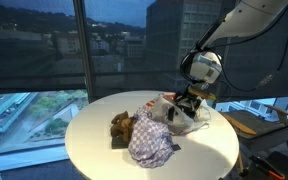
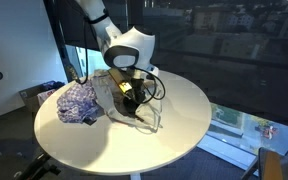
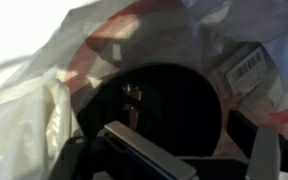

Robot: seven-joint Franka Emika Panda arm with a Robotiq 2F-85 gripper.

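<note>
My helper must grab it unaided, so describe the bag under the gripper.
On the round white table by the window, look under the gripper. The crumpled white plastic bag with red print lies there; its neighbours are a blue checkered cloth and a brown lump.
</note>
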